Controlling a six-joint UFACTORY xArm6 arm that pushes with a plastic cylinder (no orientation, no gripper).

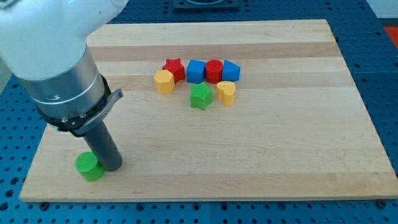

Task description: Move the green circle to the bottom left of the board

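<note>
Green circle block (pixel 89 167) sits near the light wooden board's (pixel 280 155) bottom-left corner, touching the left side of my tip (pixel 112 167), a plain dark rod without any claw.

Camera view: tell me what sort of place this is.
Likely a robotics lab bench: a wooden board lies on a blue perforated table, and my tip pushes small coloured blocks such as the green circle.
</note>
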